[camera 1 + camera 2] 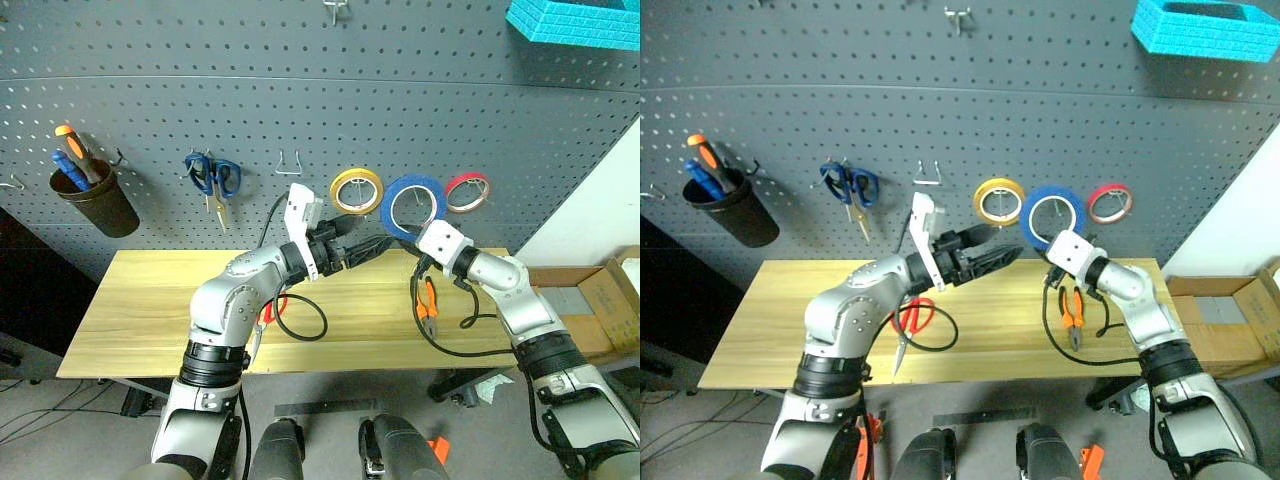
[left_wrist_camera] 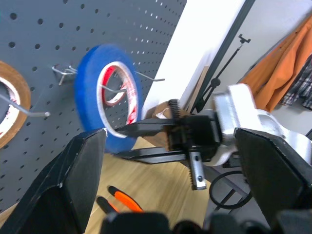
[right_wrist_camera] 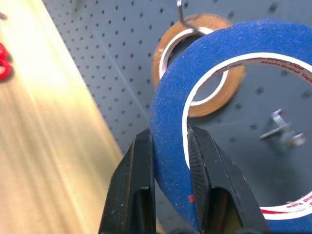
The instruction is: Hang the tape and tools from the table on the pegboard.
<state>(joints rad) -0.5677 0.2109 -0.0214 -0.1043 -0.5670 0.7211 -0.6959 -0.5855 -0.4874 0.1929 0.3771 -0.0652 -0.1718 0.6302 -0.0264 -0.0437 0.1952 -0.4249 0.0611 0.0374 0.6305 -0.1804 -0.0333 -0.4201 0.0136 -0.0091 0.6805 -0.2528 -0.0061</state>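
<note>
Pegboard [image 1: 300, 100]: grey, wire hooks; yellow roll [image 1: 356, 190] and red roll [image 1: 467, 191] hang on it.
Bench [image 1: 150, 310]: pliers [image 1: 428, 308] and red-handled scissors [image 1: 912, 322] lie there.
Blue tape [image 1: 413, 205]: held up against the pegboard between the two rolls, near a bare hook [image 3: 280, 127]. Judged light, stiff, thin-walled; gripping across the ring wall suits it.
Right pincer [image 3: 170, 151]: clamped on that wall.
Left pincer [image 2: 170, 165]: wide, holding nothing.
Inner liner print: "Xinshi Brand Tape".

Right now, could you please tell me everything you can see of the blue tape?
The blue tape is a thin flat ring, blue outside with a white inner liner bearing small print. It stands upright in front of the pegboard, between the yellow roll and red roll. The right gripper pinches its lower rim between both fingers.
</note>
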